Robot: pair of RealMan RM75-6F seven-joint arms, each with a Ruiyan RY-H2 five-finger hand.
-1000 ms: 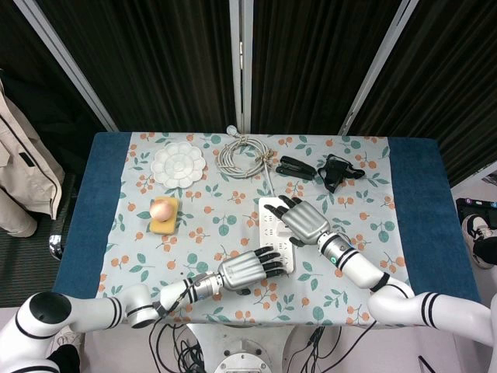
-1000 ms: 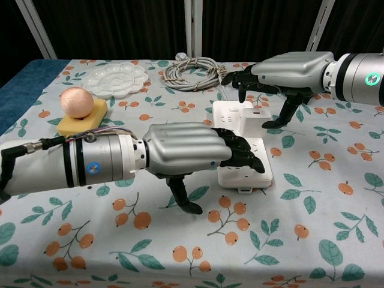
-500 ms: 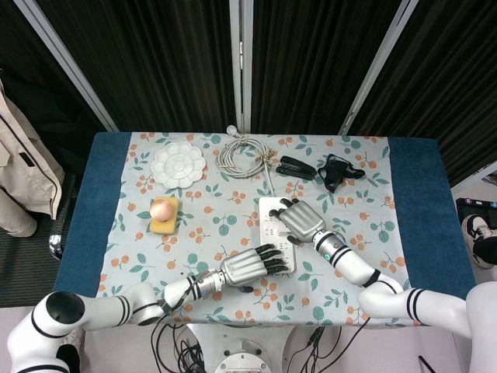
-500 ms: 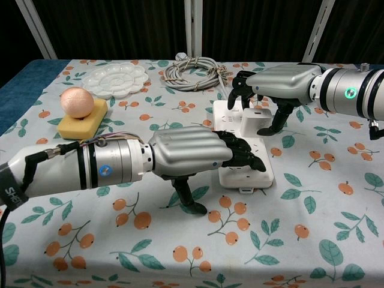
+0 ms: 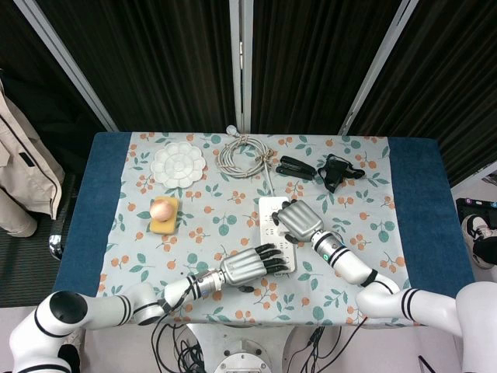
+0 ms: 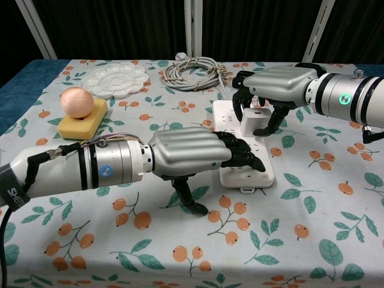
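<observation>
Power strip (image 6: 245, 157) lies mid-desk, my left hand (image 6: 191, 153) pressing flat on its near end with fingers curled over. My right hand (image 6: 277, 84) pinches the white plug adapter (image 6: 253, 122) seated in the strip. Next, I judge, a straight upward pull while the strip is pinned.

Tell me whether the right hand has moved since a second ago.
Yes. The right hand has come down and nearer over the white plug on the power strip.
</observation>
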